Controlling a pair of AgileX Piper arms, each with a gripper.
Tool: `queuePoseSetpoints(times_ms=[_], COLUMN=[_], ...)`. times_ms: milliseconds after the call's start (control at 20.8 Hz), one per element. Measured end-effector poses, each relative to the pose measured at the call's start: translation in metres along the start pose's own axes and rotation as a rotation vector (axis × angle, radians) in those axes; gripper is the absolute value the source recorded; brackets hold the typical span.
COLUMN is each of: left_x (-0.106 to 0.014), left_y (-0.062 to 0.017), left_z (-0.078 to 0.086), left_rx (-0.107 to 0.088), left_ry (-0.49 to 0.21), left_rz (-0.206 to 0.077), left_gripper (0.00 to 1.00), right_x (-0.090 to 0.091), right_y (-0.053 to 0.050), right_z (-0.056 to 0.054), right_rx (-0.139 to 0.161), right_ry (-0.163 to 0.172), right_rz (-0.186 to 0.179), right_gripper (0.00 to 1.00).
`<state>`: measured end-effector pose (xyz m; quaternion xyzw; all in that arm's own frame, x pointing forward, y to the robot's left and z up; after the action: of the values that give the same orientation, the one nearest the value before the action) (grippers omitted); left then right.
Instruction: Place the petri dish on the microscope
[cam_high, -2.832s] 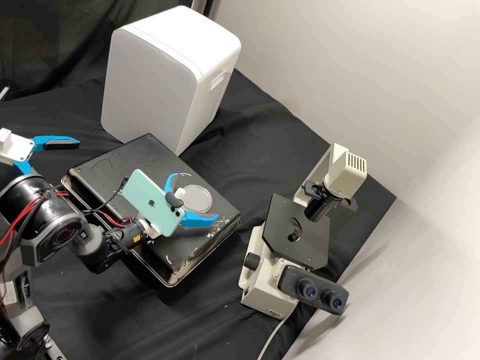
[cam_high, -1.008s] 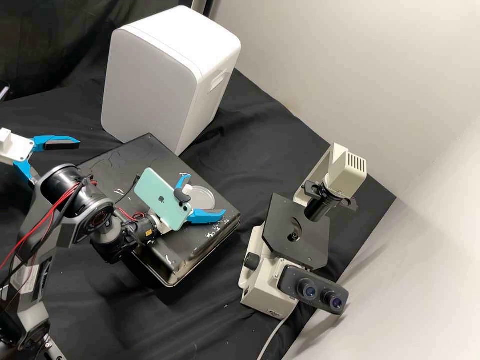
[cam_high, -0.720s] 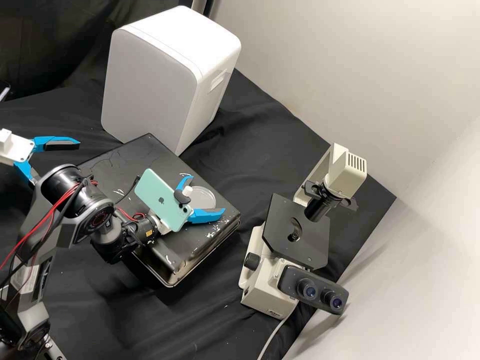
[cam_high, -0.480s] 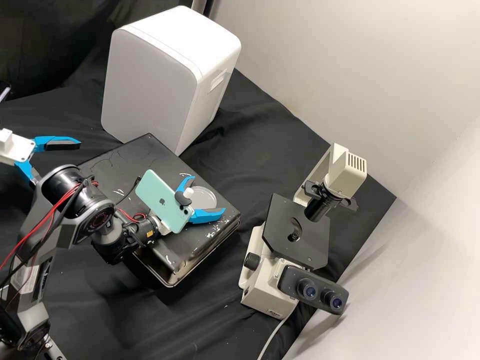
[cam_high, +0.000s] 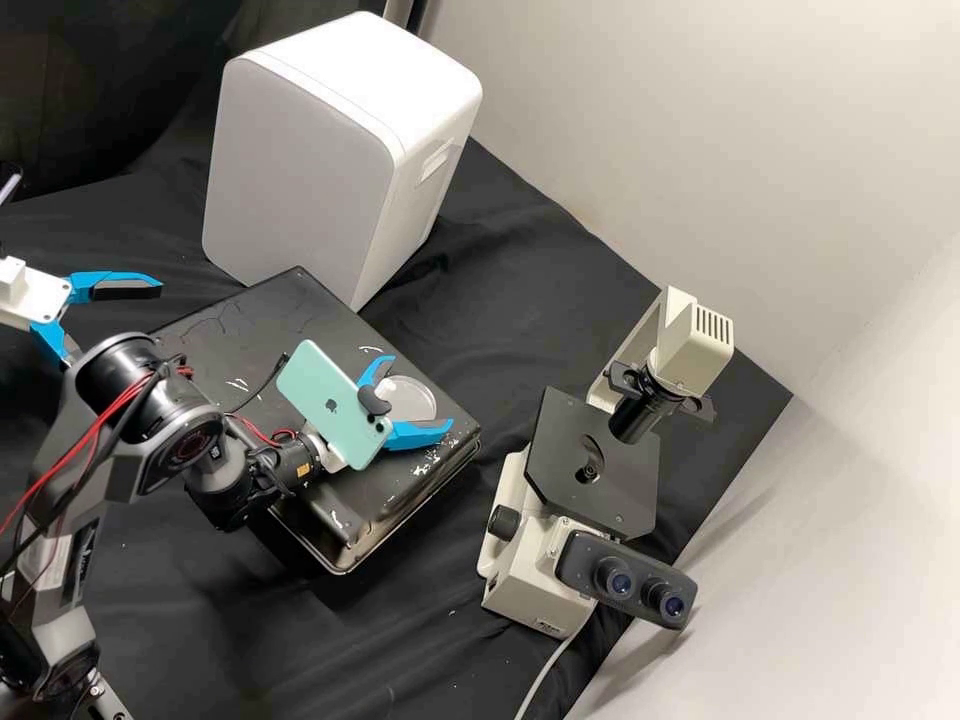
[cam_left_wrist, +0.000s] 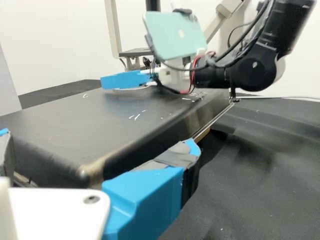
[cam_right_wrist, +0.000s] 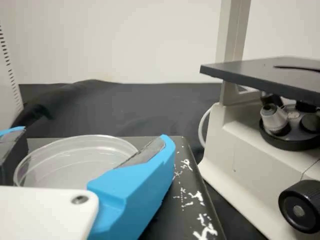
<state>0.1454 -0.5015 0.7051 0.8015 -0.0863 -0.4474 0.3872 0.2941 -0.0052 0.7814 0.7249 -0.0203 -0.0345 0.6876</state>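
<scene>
Between fingers of right gripper (cam_high: 418, 393): dish (cam_right_wrist: 65, 160), clear and round. Lies flat on top of black case (cam_high: 250, 335), near its corner. Clamped at the rim from both sides, one pad (cam_right_wrist: 142, 152) pressed along the edge. Ahead of the fingertips, off the case: microscope (cam_high: 590, 480), upright on bench (cam_high: 520, 260), well apart from dish. Stage (cam_high: 598, 455) higher than dish level, eyepieces (cam_high: 640, 590) on the side away from the gripper. Behind the gripper, on its wrist: mint phone (cam_high: 330, 405). At the case end farthest from right gripper: left gripper (cam_high: 100, 318), fingers spread wide, gripping nothing, case edge between them. Beyond the case, away from both grippers: white box (cam_high: 330, 150).
</scene>
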Motion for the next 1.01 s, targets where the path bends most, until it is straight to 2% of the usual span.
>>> queuePoseSetpoints(times_ms=[48,144,288,480,768,864,1008], left_x=[0.000,0.000,0.000,0.000,0.000,0.000,0.000], left_y=[0.0000,0.0000,0.0000,0.0000,0.0000,0.0000,-0.0008], left_z=[0.000,0.000,0.000,0.000,0.000,0.000,0.000], left_rx=[0.000,0.000,0.000,0.000,0.000,0.000,-0.002], left_ry=[0.000,0.000,0.000,0.000,0.000,0.000,0.001], left_rz=[0.000,0.000,0.000,0.000,0.000,0.000,-0.004], left_gripper=[1.00,1.00,1.00,1.00,1.00,1.00,1.00], right_x=[-0.002,-0.008,-0.015,-0.026,-0.045,-0.048,-0.049], right_y=[0.004,0.011,0.023,0.044,0.073,0.080,0.082], right_z=[-0.001,0.000,-0.003,-0.007,-0.012,-0.013,-0.014], right_rx=[0.000,0.022,0.035,0.070,0.100,0.108,0.111], right_ry=[0.002,-0.015,-0.017,0.009,0.059,0.079,0.085], right_rz=[0.009,0.016,0.040,0.109,0.207,0.240,0.249], right_gripper=[0.00,0.00,0.00,0.00,0.00,0.00,0.00])
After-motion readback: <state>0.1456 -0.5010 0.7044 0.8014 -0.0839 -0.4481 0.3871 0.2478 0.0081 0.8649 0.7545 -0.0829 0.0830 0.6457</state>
